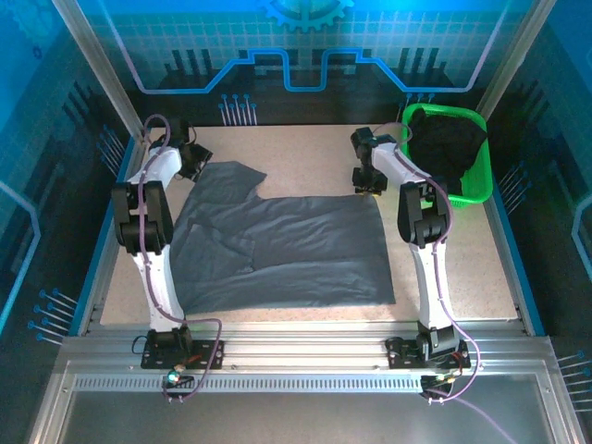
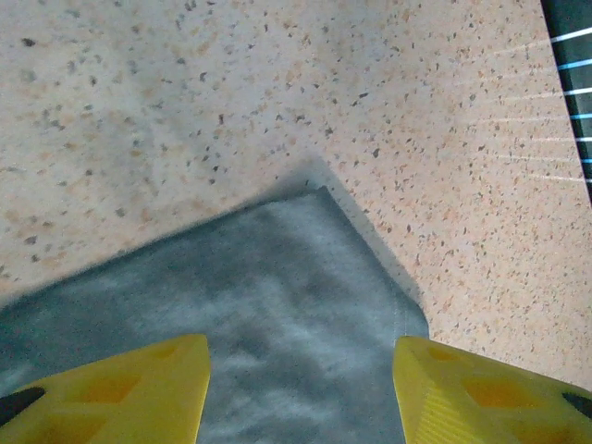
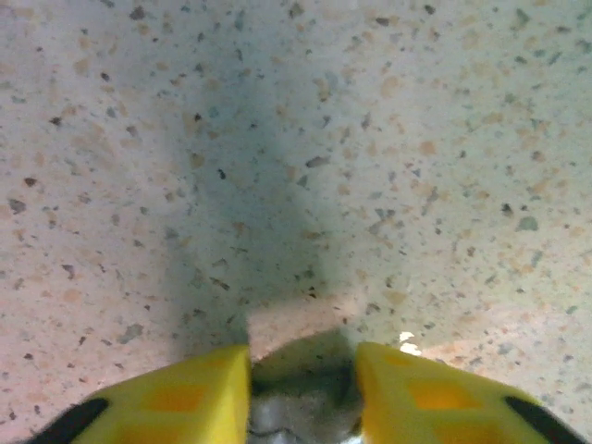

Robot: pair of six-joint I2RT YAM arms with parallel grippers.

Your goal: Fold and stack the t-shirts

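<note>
A slate-grey t-shirt (image 1: 287,250) lies spread across the middle of the table, one sleeve reaching toward the far left. My left gripper (image 1: 196,165) hangs over that sleeve. In the left wrist view it (image 2: 301,347) is open, its yellow fingers (image 2: 139,384) wide apart above a flat corner of the grey cloth (image 2: 277,277). My right gripper (image 1: 368,183) is at the shirt's far right corner. In the right wrist view it (image 3: 302,356) is closing on a small bunch of grey cloth (image 3: 301,407). A black t-shirt (image 1: 446,143) lies crumpled in the basket.
The green plastic basket (image 1: 484,153) stands at the far right corner of the speckled table (image 1: 305,153), just right of the right arm. Blue enclosure walls run close along the back and both sides.
</note>
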